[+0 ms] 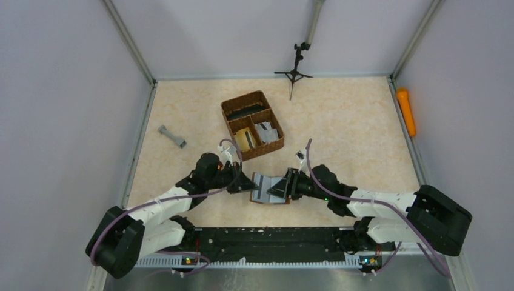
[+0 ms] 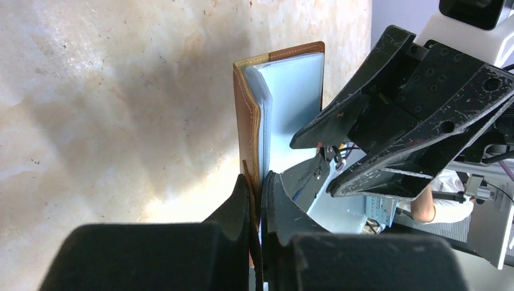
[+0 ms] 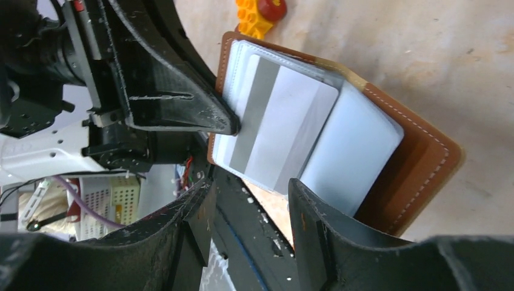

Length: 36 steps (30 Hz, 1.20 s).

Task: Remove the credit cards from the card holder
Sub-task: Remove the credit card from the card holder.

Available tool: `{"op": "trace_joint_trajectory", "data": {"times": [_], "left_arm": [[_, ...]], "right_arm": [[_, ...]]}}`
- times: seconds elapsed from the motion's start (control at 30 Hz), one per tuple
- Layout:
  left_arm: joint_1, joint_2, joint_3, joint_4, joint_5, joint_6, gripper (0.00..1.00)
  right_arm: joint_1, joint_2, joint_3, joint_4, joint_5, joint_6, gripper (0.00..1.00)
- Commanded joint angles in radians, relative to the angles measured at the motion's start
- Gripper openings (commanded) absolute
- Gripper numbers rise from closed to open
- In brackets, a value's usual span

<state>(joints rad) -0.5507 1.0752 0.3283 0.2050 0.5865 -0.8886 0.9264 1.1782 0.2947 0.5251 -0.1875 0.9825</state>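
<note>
Brown card holder [image 1: 262,188], open held above the table [image 1: 351,133] between both arms. Held tight at one edge by left gripper [image 2: 260,182]. Striped credit card [image 3: 285,121] looking partly slid out, not free yet. Right gripper [image 3: 253,185] partly open beside it. Nothing fully out yet.
</note>
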Motion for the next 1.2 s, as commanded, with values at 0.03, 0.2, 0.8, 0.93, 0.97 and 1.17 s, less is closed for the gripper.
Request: {"op": "trace_joint_trajectory", "data": {"times": [0.03, 0.2, 0.8, 0.93, 0.97, 1.17], "left_arm": [[-0.001, -0.049, 0.031, 0.020, 0.033, -0.040, 0.00], [-0.001, -0.101, 0.006, 0.076, 0.057, -0.082, 0.00], [-0.001, -0.139, -0.048, 0.314, 0.178, -0.238, 0.00], [-0.001, -0.147, -0.058, 0.369, 0.192, -0.273, 0.00], [-0.001, -0.150, -0.058, 0.377, 0.194, -0.279, 0.00], [0.000, -0.165, -0.067, 0.411, 0.203, -0.311, 0.00]], "right_arm": [[-0.010, -0.005, 0.035, 0.082, -0.060, 0.037, 0.50], [-0.023, 0.014, 0.010, 0.111, -0.066, 0.069, 0.50], [-0.052, -0.016, -0.122, 0.487, -0.113, 0.207, 0.36], [-0.056, -0.033, -0.135, 0.473, -0.086, 0.216, 0.45], [-0.057, -0.037, -0.129, 0.446, -0.082, 0.212, 0.47], [-0.056, -0.057, -0.134, 0.404, -0.065, 0.203, 0.52]]}}
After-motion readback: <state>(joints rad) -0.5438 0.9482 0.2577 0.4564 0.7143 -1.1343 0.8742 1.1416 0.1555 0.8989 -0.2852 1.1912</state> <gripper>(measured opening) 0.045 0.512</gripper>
